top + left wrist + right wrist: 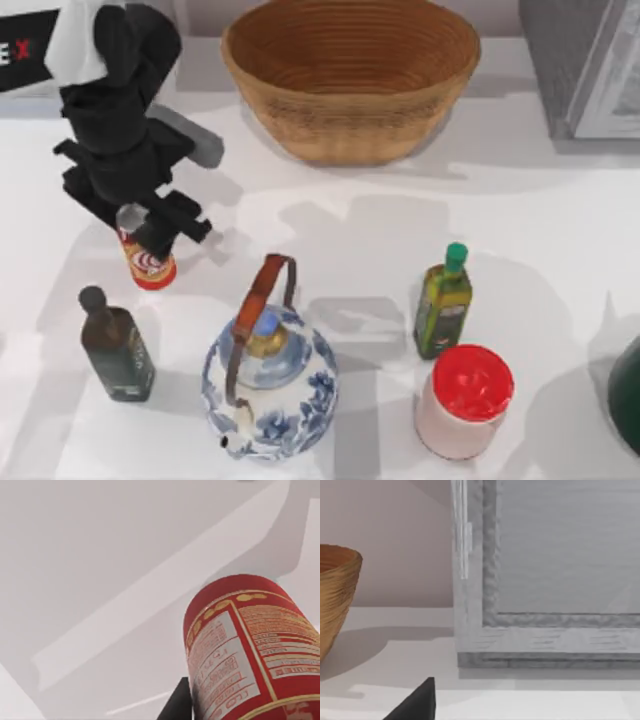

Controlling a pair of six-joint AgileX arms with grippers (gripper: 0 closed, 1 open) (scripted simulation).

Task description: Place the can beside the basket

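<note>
The left gripper (150,232) is down over the red drink can (148,262), its jaws clenched on the can's upper part, at the left of the white surface (350,210). In the left wrist view the can (250,645) sits right against 1 dark finger (177,705). The wicker basket (350,75) stands well apart from the jaws, at the far middle. A dark bottle (115,345) and a blue-and-white teapot (270,375) are near the can. The right gripper's jaws cannot be told; a grey cabinet (545,580) faces it.
</note>
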